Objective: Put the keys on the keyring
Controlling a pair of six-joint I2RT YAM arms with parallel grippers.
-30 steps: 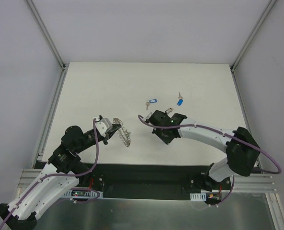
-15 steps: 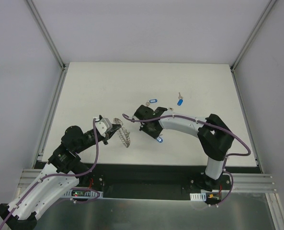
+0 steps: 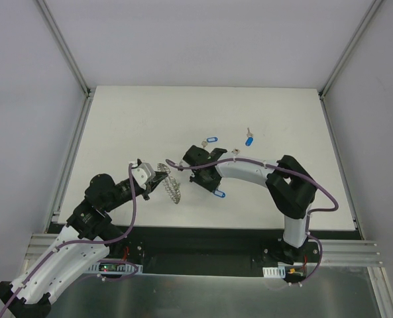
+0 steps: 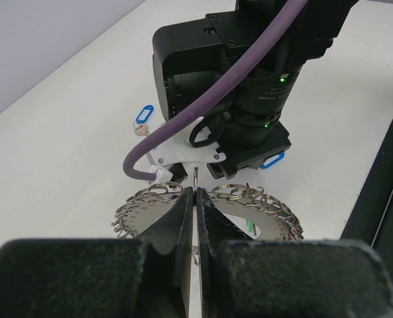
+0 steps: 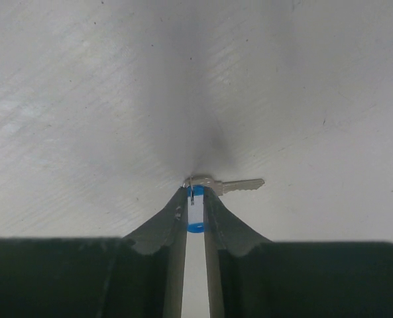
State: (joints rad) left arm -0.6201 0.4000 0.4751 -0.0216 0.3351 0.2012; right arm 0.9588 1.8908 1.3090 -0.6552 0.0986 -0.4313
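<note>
My left gripper is shut on the keyring, a flat grey disc rimmed with small wire loops, held tilted above the table. In the left wrist view the black pads pinch the keyring at its near rim. My right gripper points down just right of the keyring. Its jaws stand slightly open at the table. A blue-tagged key lies there, its tag showing in the narrow gap and also under the arm. Two more blue-tagged keys lie farther back.
The right arm's forearm spans the table's middle, and its purple cable loops close to the keyring. Aluminium posts and white walls bound the table. A black rail runs along the near edge.
The right arm swung left toward the keyring and folded at the elbow. A blue-tagged key now shows on the table under its gripper, whose jaws have parted slightly. The left arm held still.
</note>
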